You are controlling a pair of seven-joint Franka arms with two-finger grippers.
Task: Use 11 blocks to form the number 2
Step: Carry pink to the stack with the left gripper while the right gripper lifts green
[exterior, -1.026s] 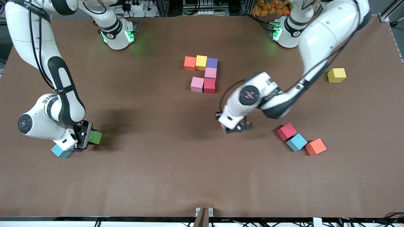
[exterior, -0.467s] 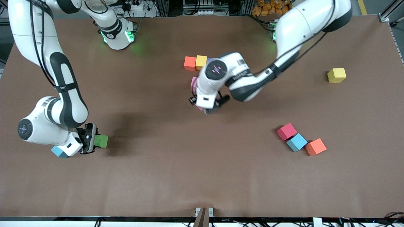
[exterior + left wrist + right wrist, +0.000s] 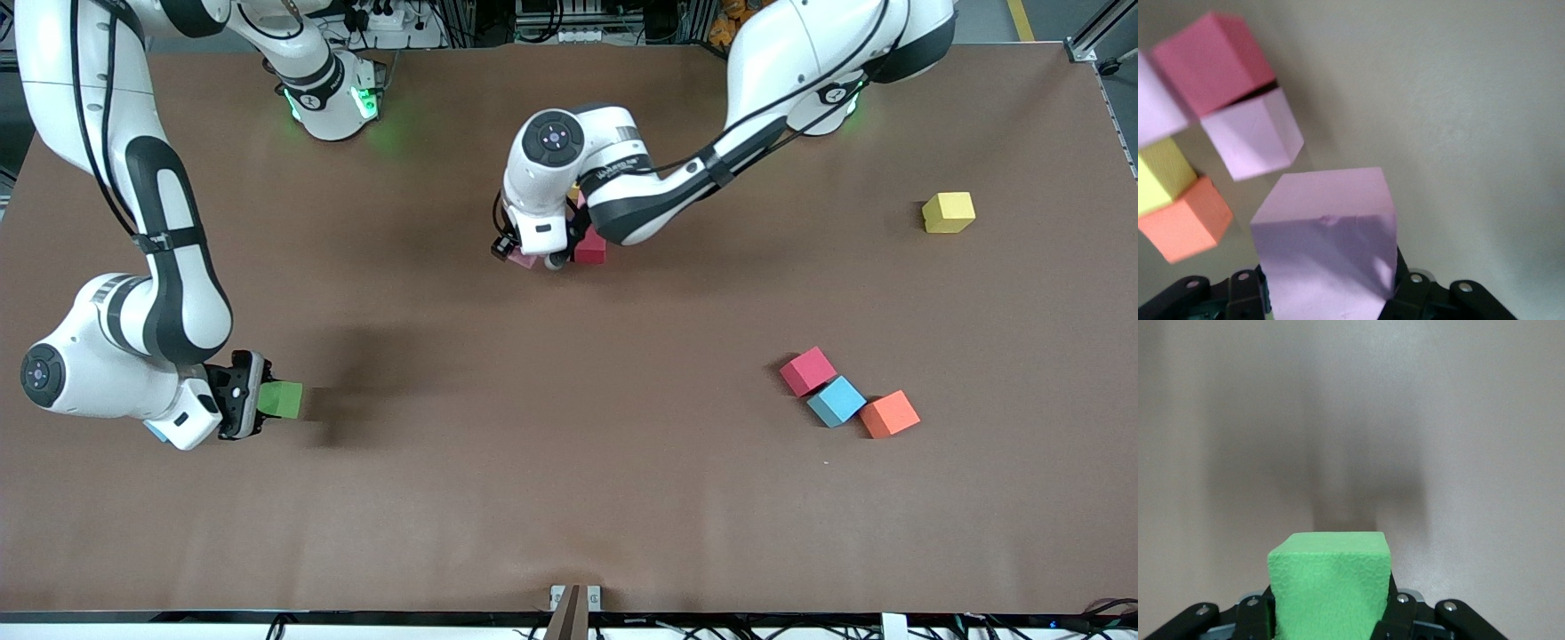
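Observation:
My left gripper [image 3: 526, 255] is shut on a pink block [image 3: 1328, 247] and hangs beside the partly built number 2, whose blocks are mostly hidden under the arm in the front view. The left wrist view shows a red block [image 3: 1211, 63], a pink block [image 3: 1255, 133], a yellow block [image 3: 1161, 177] and an orange block [image 3: 1185, 220] just past the held one. Part of the red block [image 3: 591, 249] also shows in the front view. My right gripper [image 3: 258, 404] is shut on a green block [image 3: 1331, 587] well above the table at the right arm's end.
Loose blocks lie toward the left arm's end: a yellow one [image 3: 949, 212] alone, and a red [image 3: 808, 371], light blue [image 3: 836, 401] and orange [image 3: 890, 414] group nearer the front camera. A sliver of another light blue block [image 3: 158, 433] shows under the right wrist.
The left arm swung with its pink block from over the middle of the table to the block cluster. The right gripper closed on the green block and shifted it slightly.

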